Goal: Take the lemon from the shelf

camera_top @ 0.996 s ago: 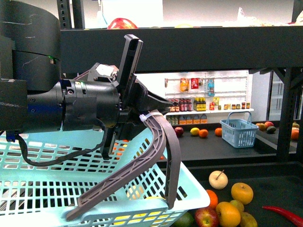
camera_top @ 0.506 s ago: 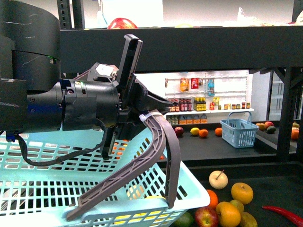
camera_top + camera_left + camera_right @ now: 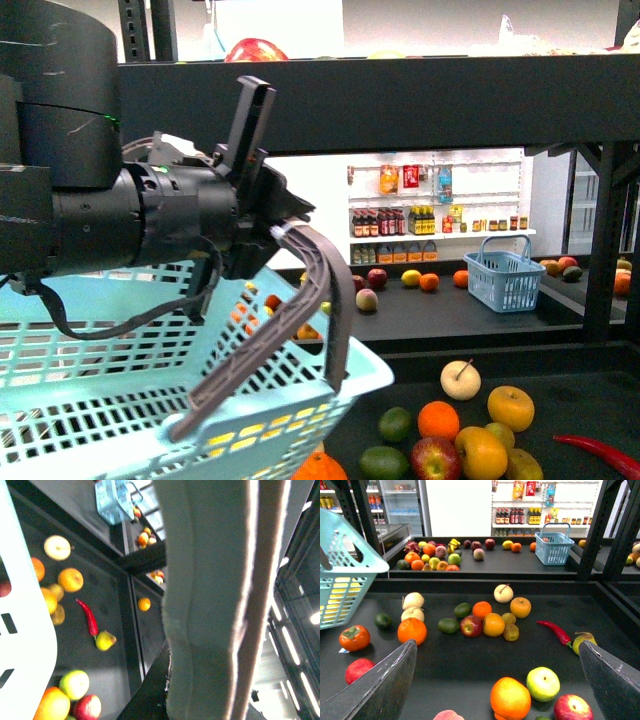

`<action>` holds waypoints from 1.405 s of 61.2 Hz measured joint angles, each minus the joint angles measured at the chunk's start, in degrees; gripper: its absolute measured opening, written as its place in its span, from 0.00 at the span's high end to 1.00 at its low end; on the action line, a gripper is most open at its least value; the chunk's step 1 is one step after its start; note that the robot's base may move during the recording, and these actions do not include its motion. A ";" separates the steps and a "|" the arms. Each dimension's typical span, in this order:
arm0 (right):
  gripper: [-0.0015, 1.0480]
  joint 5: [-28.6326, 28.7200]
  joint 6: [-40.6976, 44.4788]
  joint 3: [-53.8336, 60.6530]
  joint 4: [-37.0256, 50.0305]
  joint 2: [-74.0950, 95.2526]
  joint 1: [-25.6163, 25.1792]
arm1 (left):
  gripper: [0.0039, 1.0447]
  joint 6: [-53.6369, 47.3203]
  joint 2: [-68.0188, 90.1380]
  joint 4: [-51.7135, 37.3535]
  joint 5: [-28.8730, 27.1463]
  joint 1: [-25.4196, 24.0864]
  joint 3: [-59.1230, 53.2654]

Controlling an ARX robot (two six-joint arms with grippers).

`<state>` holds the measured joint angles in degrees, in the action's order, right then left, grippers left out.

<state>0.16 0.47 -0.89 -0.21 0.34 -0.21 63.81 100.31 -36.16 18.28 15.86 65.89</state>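
The lemon (image 3: pixel 482 452), a yellow oval fruit, lies among mixed fruit on the lower tier of the black shelf (image 3: pixel 420 100). In the right wrist view the lemon (image 3: pixel 493 624) rests between a red apple and a small brownish fruit. My left gripper (image 3: pixel 275 228) is shut on the grey basket handle (image 3: pixel 300 320) and holds the light-blue basket (image 3: pixel 100 380) up at the left. That handle (image 3: pixel 215 605) fills the left wrist view. My right gripper (image 3: pixel 497 645) is open above the shelf tier (image 3: pixel 445 680), short of the lemon, with nothing between its fingers.
Around the lemon lie an orange (image 3: pixel 481 609), a golden apple (image 3: pixel 520 607), limes and a red chilli (image 3: pixel 555 630). Nearer the right gripper sit an orange (image 3: pixel 510 697) and a green apple (image 3: pixel 543 683). A small blue basket (image 3: pixel 506 278) stands on the far shelf.
My left arm has swung the basket to the left and tilted it. Its right corner has drawn back, uncovering limes and oranges on the tier below.
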 joint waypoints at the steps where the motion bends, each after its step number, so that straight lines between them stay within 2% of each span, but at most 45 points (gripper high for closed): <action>1: 0.07 0.00 0.00 0.00 0.00 0.00 0.00 | 0.94 1.01 0.28 -1.36 -1.09 -1.05 0.07; 10: 0.07 0.00 0.00 0.00 0.00 -0.09 0.00 | 0.94 9.09 2.25 -9.84 -7.13 -8.81 0.39; 15: 0.07 0.00 0.00 0.00 0.00 -0.09 0.00 | 0.94 13.35 3.23 -13.22 -8.22 -13.53 0.92; 30: 0.07 0.00 0.00 0.00 0.00 -0.09 0.00 | 0.94 22.67 8.61 -22.56 -7.63 -26.53 2.91; 40: 0.07 0.02 0.00 0.00 0.00 -0.09 0.00 | 0.94 25.51 12.33 -26.73 -5.60 -32.20 3.65; 62: 0.07 0.02 0.00 0.00 0.00 -0.09 0.00 | 0.94 28.57 19.65 -36.17 1.66 -39.39 6.73; 73: 0.07 0.02 -0.02 0.00 0.00 -0.09 0.00 | 0.94 31.12 23.61 -41.90 2.97 -41.72 6.97; 86: 0.07 0.02 -0.02 0.00 0.00 -0.09 0.00 | 0.94 32.59 25.20 -43.28 3.17 -42.51 6.73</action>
<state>0.19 0.45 -0.89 -0.21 0.25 -0.21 96.40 125.51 -79.44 21.45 -26.65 72.62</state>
